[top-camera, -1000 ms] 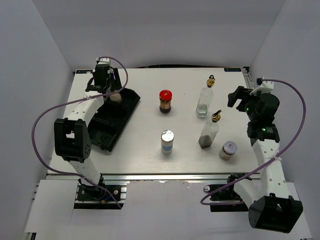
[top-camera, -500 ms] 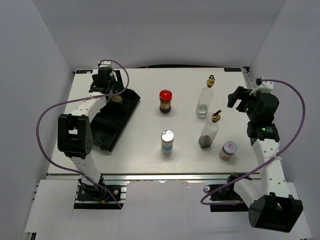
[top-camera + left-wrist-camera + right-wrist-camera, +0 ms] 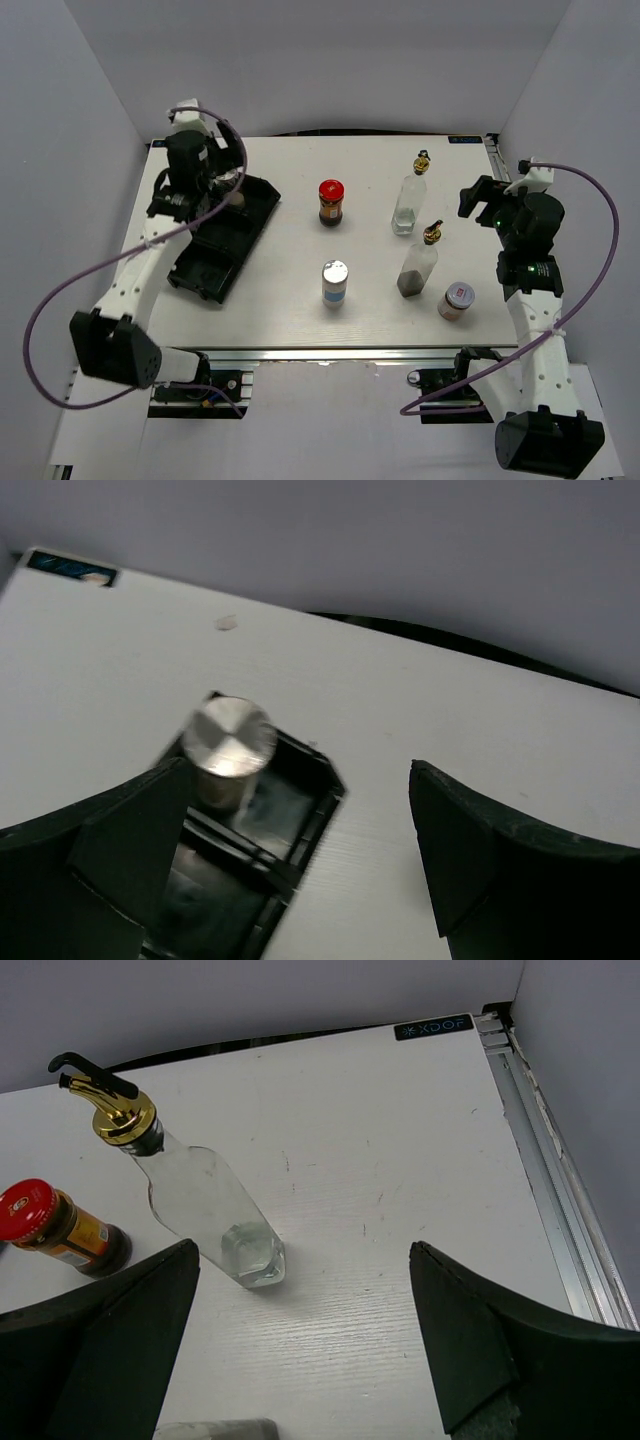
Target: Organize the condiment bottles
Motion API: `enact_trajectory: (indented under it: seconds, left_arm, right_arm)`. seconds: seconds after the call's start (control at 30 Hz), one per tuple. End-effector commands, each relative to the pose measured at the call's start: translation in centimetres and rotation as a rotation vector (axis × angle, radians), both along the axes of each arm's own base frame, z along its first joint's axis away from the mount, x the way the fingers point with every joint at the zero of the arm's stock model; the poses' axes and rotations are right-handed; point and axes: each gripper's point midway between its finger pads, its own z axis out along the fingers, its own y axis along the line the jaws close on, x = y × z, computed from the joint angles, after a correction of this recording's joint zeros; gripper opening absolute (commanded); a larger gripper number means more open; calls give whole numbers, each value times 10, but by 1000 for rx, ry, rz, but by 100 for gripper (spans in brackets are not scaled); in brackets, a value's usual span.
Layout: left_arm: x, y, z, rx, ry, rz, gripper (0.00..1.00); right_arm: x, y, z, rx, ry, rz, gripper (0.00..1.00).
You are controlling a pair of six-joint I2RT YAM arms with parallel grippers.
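Broadly, the white table [image 3: 285,310] carries a black divided tray [image 3: 212,255] on its left side, and one silver-lidded jar [image 3: 232,742] stands in the tray's far end compartment. The left gripper [image 3: 300,770] hangs above that jar, spread wide and holding nothing, so this placing step looks finished. The right gripper [image 3: 302,1250], likewise wide and empty, hovers near the far gold-spouted bottle [image 3: 205,1210]. Also loose on the table are the nearer gold-spouted bottle [image 3: 418,265], the red-lidded jar [image 3: 331,203], the central silver-lidded jar [image 3: 335,283] and the short jar [image 3: 456,300]. The next move probably calls for reaching one of these and closing squarely on its body.
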Motion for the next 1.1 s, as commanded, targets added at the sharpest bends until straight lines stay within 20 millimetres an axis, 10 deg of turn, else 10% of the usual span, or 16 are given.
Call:
enact_trajectory:
  seconds: [0.0, 0.27, 0.47, 1.07]
  left_arm:
    - [-41, -69, 6, -61, -24, -153, 98]
    - [-153, -207, -43, -70, 122, -564, 98]
    - [-220, -260, -85, 16, 279, -796, 98]
    - [-244, -263, -160, 255, 502, -815, 87]
  right_arm:
    - [1, -3, 15, 11, -27, -27, 89]
    - [5, -7, 9, 17, 45, -49, 89]
    - [4, -7, 6, 15, 48, -46, 89]
    - [1, -9, 9, 18, 25, -61, 90]
